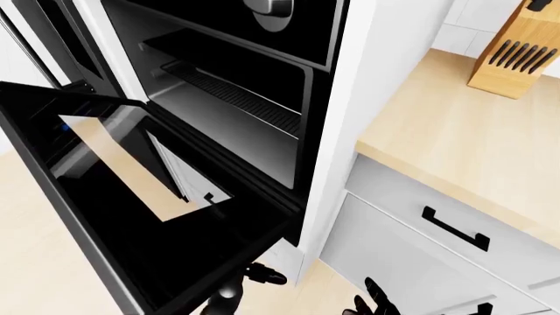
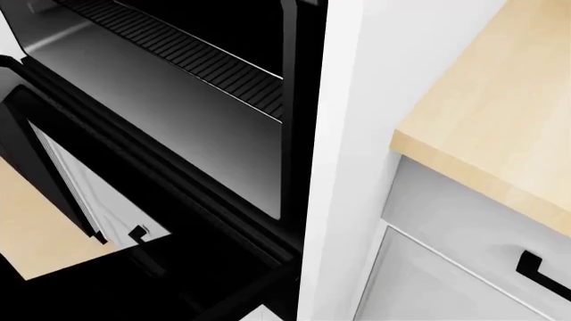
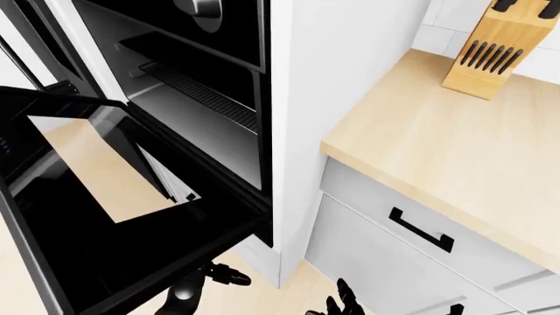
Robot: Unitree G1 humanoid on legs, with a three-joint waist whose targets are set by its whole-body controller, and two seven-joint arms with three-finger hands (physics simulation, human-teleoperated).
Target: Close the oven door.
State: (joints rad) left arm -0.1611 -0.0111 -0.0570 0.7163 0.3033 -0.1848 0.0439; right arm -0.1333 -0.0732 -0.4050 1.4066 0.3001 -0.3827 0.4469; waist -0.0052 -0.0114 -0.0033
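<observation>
The black oven door hangs open, tilted down toward the lower left of the left-eye view, and the wooden floor shows through its glass. Behind it the oven cavity stands open, with a wire rack inside. My left hand sits beneath the door's lower right corner, fingers spread and holding nothing. Whether it touches the door cannot be told. My right hand is open at the bottom edge, beside the white cabinet. In the head view the cavity and part of the door show, with no hands.
A light wooden counter lies right of the oven column, with a knife block at the top right. Below it are white drawers with black handles. A silver knob sits above the cavity. Wooden floor shows at the lower left.
</observation>
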